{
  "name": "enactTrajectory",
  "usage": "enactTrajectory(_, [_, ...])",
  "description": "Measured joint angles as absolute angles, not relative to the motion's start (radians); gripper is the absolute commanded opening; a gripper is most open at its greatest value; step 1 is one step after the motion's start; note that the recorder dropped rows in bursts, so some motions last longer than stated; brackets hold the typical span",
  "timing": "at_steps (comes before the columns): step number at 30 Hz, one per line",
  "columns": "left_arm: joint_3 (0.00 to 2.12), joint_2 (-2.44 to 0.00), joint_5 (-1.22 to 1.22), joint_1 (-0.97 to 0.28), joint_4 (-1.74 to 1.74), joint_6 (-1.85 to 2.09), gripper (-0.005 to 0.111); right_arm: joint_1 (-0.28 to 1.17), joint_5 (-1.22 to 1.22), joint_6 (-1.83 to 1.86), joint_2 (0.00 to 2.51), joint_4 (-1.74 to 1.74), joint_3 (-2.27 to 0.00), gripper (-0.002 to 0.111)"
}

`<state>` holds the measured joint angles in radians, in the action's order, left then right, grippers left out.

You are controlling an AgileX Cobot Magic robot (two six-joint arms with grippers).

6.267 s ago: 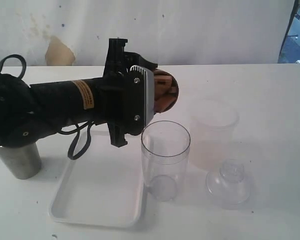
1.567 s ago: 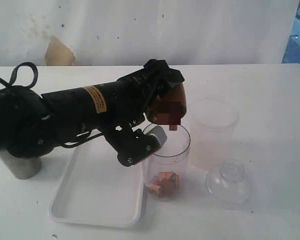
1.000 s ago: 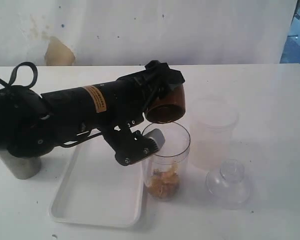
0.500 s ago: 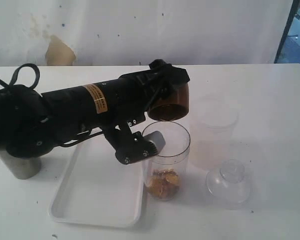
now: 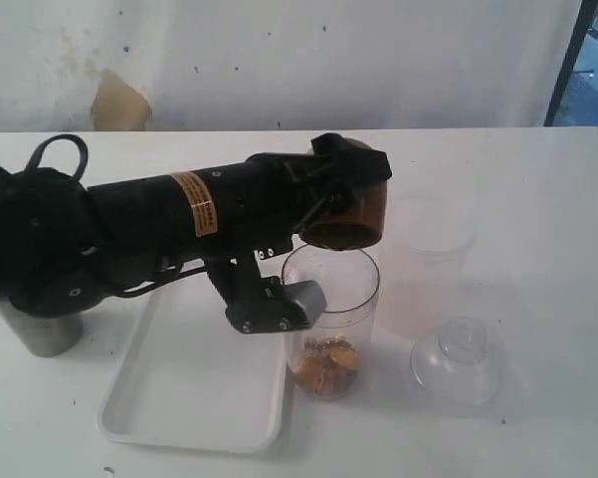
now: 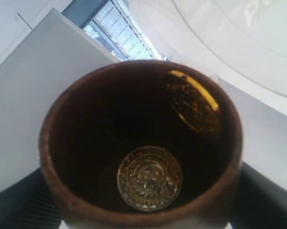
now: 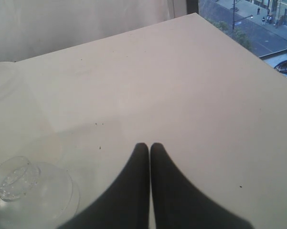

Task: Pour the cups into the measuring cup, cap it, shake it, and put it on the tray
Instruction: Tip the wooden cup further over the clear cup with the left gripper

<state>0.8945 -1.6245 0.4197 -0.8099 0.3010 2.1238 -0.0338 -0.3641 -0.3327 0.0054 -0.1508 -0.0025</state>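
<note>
White table (image 5: 537,189) | left hand (image 5: 330,191) grips brown cup (image 5: 366,211) | arm label (image 5: 192,202) unreadable | right hand (image 7: 149,149) closed

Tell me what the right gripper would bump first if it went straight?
Probably only bare white table: the shut right gripper points across it, and the clear dome lid sits off its line. Depth is unclear.

Three cups (image 5: 366,207) (image 5: 42,335), one tray (image 5: 184,393), one lid (image 5: 458,364)

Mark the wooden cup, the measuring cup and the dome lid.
wooden cup (image 5: 366,211): exterior view, on its brown side wall.
measuring cup (image 5: 344,311): exterior view, on its clear front wall.
dome lid (image 5: 456,370): exterior view, on the dome below its knob.
</note>
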Motion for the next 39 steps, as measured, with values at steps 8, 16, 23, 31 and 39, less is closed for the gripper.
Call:
enactTrajectory(8, [0.895,-1.624,0.437,-0.823,0.319,2.124,0.000,-0.034,-0.364,-0.333,0.005,-0.151,-0.003,0.000])
enactTrajectory(16, [0.895,-1.614,0.452,-0.799,0.326,2.124,0.000,-0.034,-0.364,-0.333,0.005,-0.151,-0.003,0.000])
enactTrajectory(23, [0.895,-1.614,0.460,-0.789,0.091,2.076,0.000,-0.034,-0.364,-0.333,0.005,-0.151,-0.003,0.000])
enactTrajectory(31, [0.895,-1.614,0.463,-0.787,-0.209,1.717,0.000,-0.034,-0.364,-0.333,0.005,-0.151,-0.003,0.000])
enactTrajectory(39, [0.895,-1.613,0.690,-0.805,0.025,2.117,0.000,-0.034,-0.364,-0.333,0.005,-0.151,-0.003,0.000])
